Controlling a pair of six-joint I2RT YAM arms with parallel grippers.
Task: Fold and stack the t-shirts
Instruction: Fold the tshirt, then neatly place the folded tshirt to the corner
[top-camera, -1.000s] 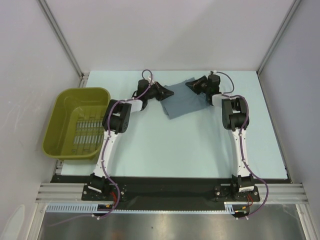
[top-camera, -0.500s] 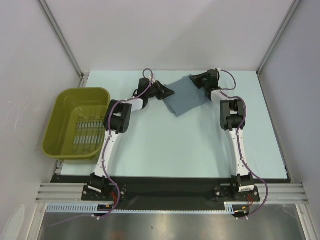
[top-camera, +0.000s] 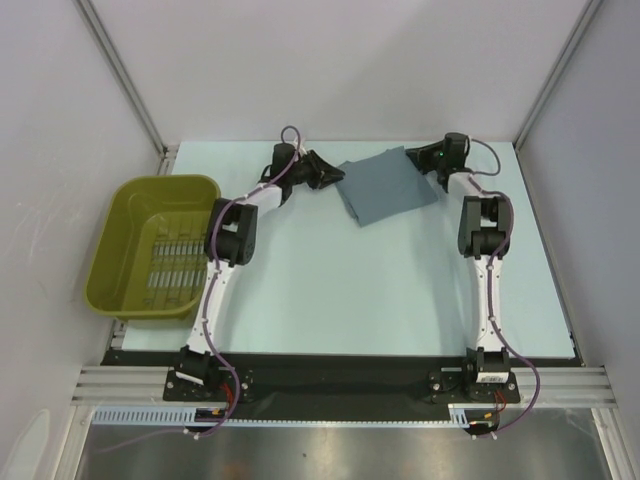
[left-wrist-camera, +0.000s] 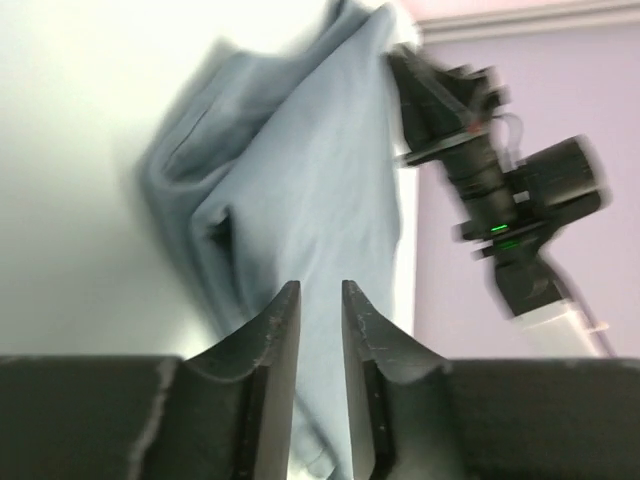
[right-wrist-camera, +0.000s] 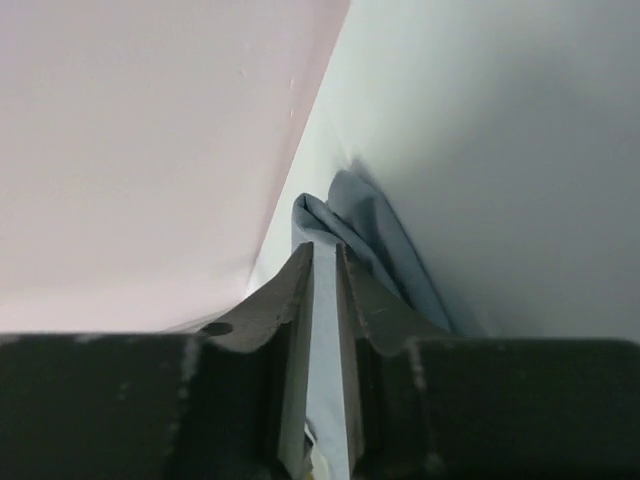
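One slate blue-grey t-shirt (top-camera: 388, 186) lies folded into a rectangle at the far middle of the table. My left gripper (top-camera: 338, 177) is opening at its left edge. In the left wrist view the cloth (left-wrist-camera: 300, 200) runs between the nearly closed fingers of that gripper (left-wrist-camera: 320, 292). My right gripper (top-camera: 414, 158) is opening at the shirt's far right corner. In the right wrist view a fold of the cloth (right-wrist-camera: 350, 215) lies by that gripper's slightly parted tips (right-wrist-camera: 325, 250), close to the back wall.
An olive basket (top-camera: 112, 262) stands at the left edge of the table and holds no shirts. The back wall (top-camera: 350, 70) is close behind both grippers. The pale table surface (top-camera: 350, 280) stretches in front of the shirt.
Both grippers have moved toward the back wall, the right one also to the right, dragging the shirt with them. The right arm has stretched out further.
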